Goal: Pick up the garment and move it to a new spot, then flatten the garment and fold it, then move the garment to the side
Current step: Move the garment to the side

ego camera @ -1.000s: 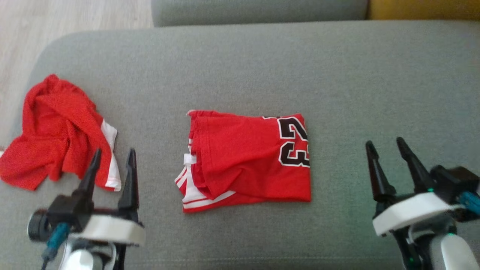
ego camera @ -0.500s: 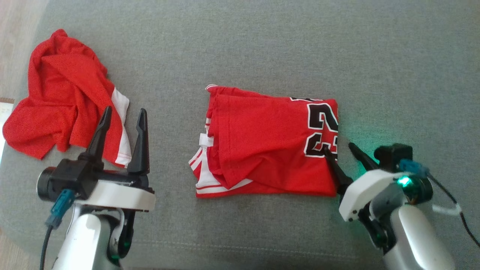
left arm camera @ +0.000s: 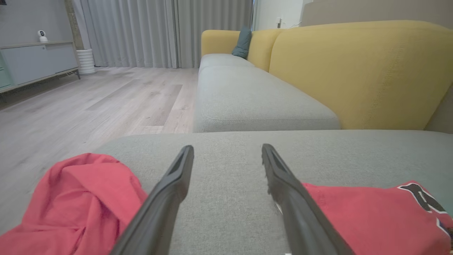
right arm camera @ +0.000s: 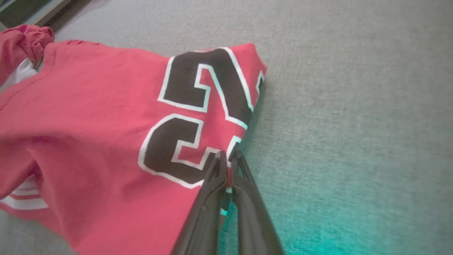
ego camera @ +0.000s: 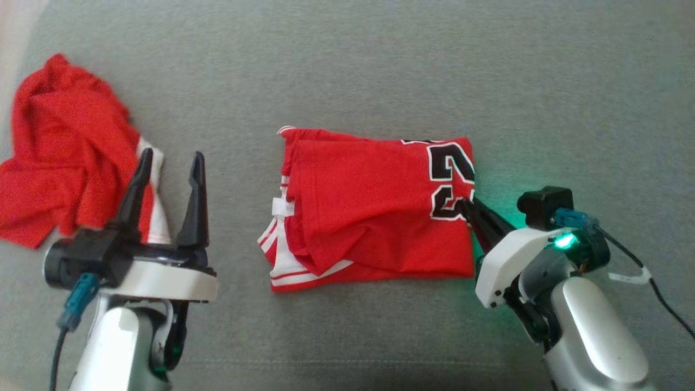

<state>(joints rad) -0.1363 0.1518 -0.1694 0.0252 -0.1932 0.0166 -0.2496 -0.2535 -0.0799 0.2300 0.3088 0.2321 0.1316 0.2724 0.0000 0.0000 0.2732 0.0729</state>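
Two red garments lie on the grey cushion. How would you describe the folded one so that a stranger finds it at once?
Look at the grey sofa cushion; the folded garment is the neat red rectangle in the middle, its right edge pinched by the right gripper. Unlike the crumpled garment at the left, it shows black numerals outlined in white.

Soft, even daylight with no glare on the cushion (ego camera: 347, 65). Shadows are faint, just a thin dark line under the garment (ego camera: 374, 212) edge. The green status LED (ego camera: 564, 240) on the right wrist throws a teal cast on the fabric beside it, and the same tint shows at the bottom of the right wrist view. Head view is slightly soft overall. Left wrist view: curtains (left arm camera: 141, 32) evenly lit, left gripper (left arm camera: 227, 147) out of focus close up, floor (left arm camera: 70, 117) smeared toward the edge. Right wrist view is blurred on its left side.
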